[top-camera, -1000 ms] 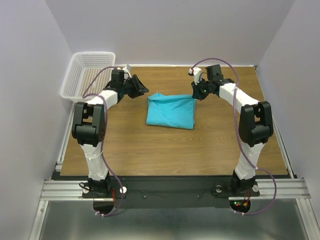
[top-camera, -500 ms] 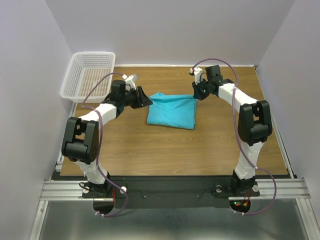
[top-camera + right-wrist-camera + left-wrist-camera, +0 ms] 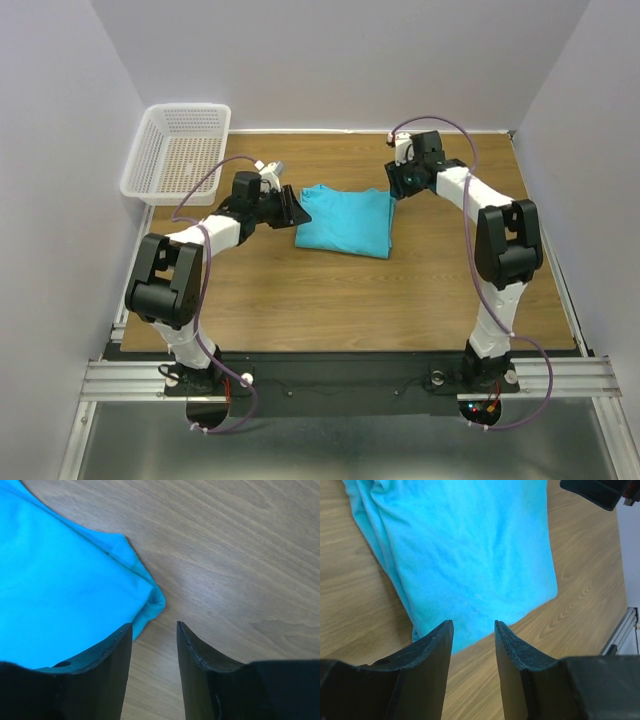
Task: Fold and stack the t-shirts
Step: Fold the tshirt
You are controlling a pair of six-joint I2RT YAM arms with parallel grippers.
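A folded turquoise shirt (image 3: 343,220) lies mid-way across the table (image 3: 300,300). The left arm's fingers (image 3: 422,675) stand apart at its left edge, the right arm's fingers (image 3: 205,675) apart and empty at its far right corner. The soft, light cloth looks best pinched at corners. A white basket (image 3: 178,150) sits well clear.

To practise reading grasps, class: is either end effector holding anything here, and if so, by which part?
Nothing is held. The left end effector and the right end effector both stand open, each at an edge of the folded turquoise t-shirt.
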